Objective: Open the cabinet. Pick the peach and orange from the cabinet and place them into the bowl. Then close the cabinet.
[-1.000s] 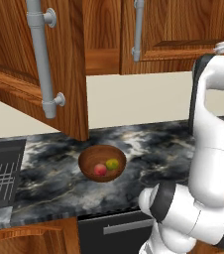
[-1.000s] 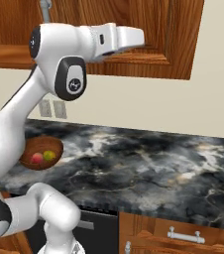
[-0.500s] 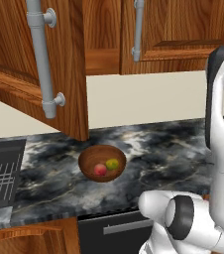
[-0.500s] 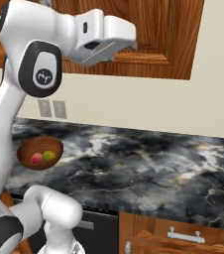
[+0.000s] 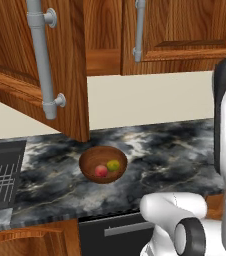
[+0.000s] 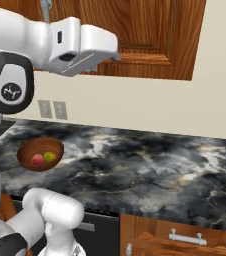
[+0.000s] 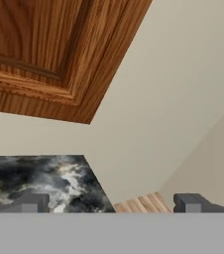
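The cabinet hangs over the counter. Its left door stands swung out, while its right door is shut. On the counter below sits the wooden bowl, holding the reddish peach and the yellow-green orange side by side. From the right base view the bowl is at the left, with the peach and the orange inside. My white hand is raised in front of the lower part of the cabinet's right door. My gripper is open and holds nothing.
The dark marbled counter runs right to a wall. A black dish rack sits at its left end. Wall sockets are behind the bowl. A lower drawer with a short handle is at the front right.
The arm has swung to the right in the left base view, and the hand has come closer to the right base camera. The jaws stayed open. Bowl and fruit have not moved.
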Robot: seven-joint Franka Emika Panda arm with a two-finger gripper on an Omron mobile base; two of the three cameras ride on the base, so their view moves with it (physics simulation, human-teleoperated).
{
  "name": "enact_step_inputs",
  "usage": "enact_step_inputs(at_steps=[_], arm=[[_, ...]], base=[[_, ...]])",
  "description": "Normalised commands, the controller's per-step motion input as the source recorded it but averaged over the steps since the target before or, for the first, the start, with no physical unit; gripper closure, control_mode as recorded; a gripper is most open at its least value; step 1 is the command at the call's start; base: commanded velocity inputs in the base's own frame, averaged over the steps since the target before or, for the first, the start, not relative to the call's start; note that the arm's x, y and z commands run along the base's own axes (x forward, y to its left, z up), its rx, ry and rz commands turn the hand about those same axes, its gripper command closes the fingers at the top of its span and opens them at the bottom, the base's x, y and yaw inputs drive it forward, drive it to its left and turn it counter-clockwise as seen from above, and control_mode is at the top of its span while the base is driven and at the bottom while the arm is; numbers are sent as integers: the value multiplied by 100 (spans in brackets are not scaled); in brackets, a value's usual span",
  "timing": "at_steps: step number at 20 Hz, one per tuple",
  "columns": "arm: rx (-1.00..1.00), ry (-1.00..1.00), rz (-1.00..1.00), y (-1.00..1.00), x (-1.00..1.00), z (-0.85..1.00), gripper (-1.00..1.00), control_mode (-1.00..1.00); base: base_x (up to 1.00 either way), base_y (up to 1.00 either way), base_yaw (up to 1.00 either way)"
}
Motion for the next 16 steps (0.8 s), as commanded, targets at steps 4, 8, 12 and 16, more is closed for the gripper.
enact_step_inputs(at_steps=[4,8,12,16], arm=[[0,-4,-2,39,-36,-19,-100,-100],[0,-1,-3,42,-20,-3,-100,-100],[0,0,-3,47,-15,0,-100,-100],[0,0,-3,49,-19,0,-100,-100]], base=[[0,0,0],[0,0,0],[0,0,0],[0,0,0]])
